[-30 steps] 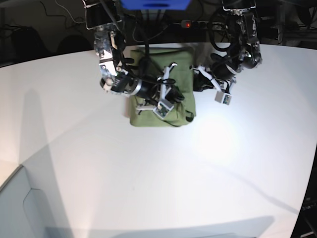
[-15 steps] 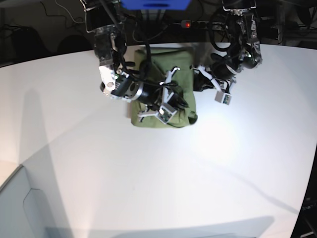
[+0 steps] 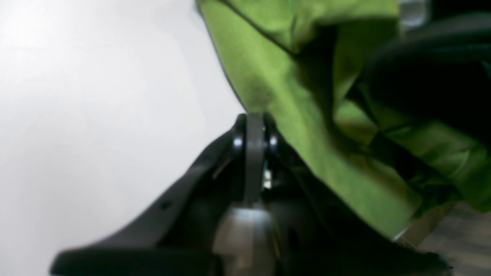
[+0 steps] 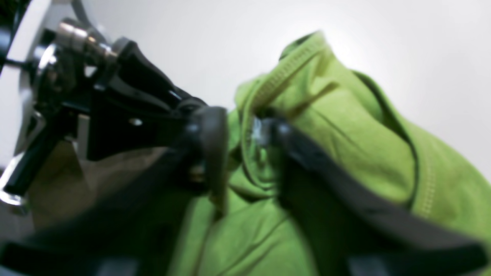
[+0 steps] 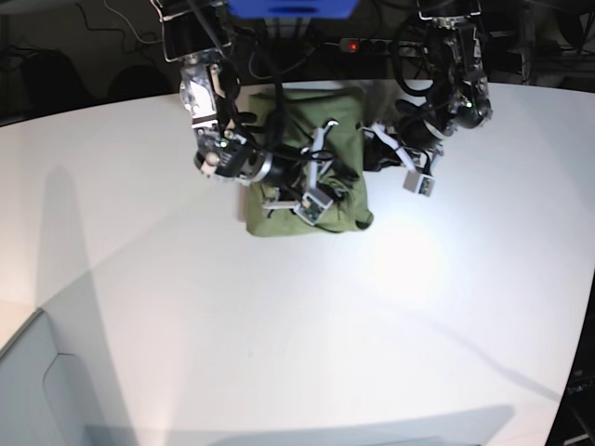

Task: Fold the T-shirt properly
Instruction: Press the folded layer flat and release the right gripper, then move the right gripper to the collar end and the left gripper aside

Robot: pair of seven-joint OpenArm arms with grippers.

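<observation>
The olive-green T-shirt (image 5: 344, 125) lies as a folded rectangle at the back of the white table (image 5: 279, 325). My right gripper (image 5: 311, 200) hovers low over its front edge. In the right wrist view its jaws stand open, and a hemmed fold of the T-shirt (image 4: 345, 134) bulges up between the two fingers (image 4: 211, 142). My left gripper (image 5: 423, 183) hangs just beyond the shirt's right edge. The left wrist view shows that gripper (image 3: 251, 124) shut with nothing in it, beside the T-shirt (image 3: 307, 115).
A power strip with a red light (image 5: 351, 44) and cables lie behind the table. A blue box (image 5: 293, 7) sits at the top centre. The table's edge (image 5: 28, 325) cuts across the lower left corner.
My right gripper has opened over the shirt's front edge and moved a little to the right. The front right corner of the cloth has settled. The left arm has stayed put.
</observation>
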